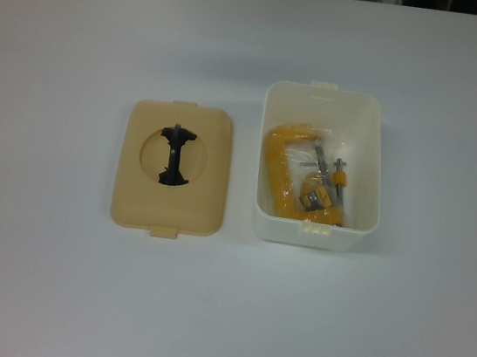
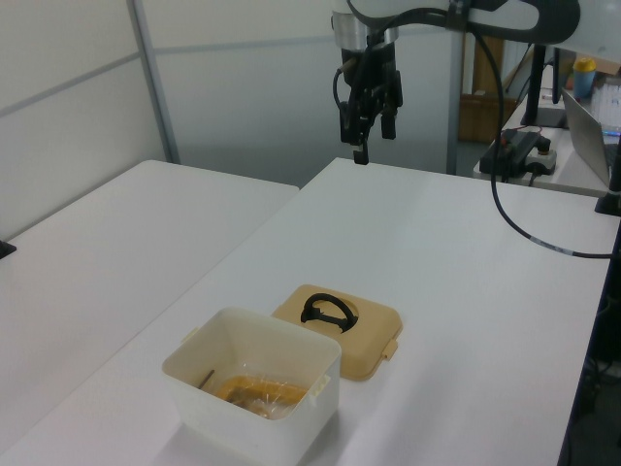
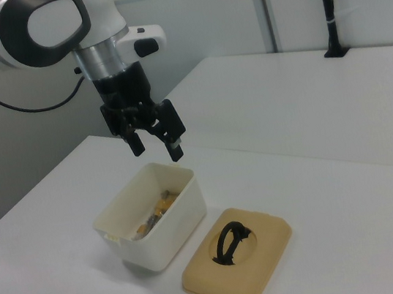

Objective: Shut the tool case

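The tool case is in two parts on the white table. Its white tub [image 1: 378,166] stands open, holding a yellow clamp [image 1: 276,173] in clear plastic. The tan lid [image 1: 137,190] lies flat beside it, at the top view's left, with its black handle [image 1: 174,154] in the round recess. The lid [image 3: 263,254] touches neither the tub [image 3: 172,221] nor the gripper. My gripper [image 3: 156,148] hangs open and empty in the air, above and behind the tub in the right view. In the left view the gripper [image 2: 374,142] is high over the table's far end, well away from the lid [image 2: 371,336].
A second white table [image 2: 116,252] adjoins at the left view's left. A black cable [image 2: 524,218] loops over the table at the left view's right, near a laptop [image 2: 594,126] and a power strip [image 2: 524,146]. A black pole [image 3: 327,2] stands on the far table in the right view.
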Motion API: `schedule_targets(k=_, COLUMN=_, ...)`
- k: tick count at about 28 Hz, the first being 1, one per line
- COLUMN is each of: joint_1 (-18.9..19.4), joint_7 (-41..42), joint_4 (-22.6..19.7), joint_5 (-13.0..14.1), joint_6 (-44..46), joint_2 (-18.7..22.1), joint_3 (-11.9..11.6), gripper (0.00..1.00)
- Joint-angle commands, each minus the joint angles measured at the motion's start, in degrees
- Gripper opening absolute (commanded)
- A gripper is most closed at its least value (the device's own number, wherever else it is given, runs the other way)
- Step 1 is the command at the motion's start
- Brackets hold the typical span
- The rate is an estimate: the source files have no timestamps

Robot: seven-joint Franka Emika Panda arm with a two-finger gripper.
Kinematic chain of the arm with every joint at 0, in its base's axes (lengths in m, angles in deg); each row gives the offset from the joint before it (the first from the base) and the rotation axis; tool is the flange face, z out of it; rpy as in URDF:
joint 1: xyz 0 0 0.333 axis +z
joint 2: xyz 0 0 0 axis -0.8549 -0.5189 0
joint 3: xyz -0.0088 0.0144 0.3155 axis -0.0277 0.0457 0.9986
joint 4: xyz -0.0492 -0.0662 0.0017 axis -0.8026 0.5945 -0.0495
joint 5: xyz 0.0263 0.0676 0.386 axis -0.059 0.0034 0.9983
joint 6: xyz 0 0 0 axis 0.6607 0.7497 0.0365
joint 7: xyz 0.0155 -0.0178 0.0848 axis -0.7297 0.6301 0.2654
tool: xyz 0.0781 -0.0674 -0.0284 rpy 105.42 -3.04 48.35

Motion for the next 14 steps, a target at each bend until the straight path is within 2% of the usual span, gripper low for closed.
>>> schedule_targets(k=1, joint_1=0.00, joint_7=1.27, joint_4=-1.49, joint_5=0.50, joint_6=-0.64, joint_2=0.98, joint_3=-0.03, gripper=1.00)
schedule_targets(k=12, joint_1=0.00, joint_7=1.26, joint_4=-2.01, joint_5=0.86, joint_6=-0.82, joint_2=0.45, joint_3=0.24, gripper=1.00)
schedule_targets(k=14, joint_1=-0.09, joint_7=1.26, joint_4=-2.01, joint_5=0.86, joint_6=-1.69, joint_2=-1.48, joint_3=0.32, gripper=1.00)
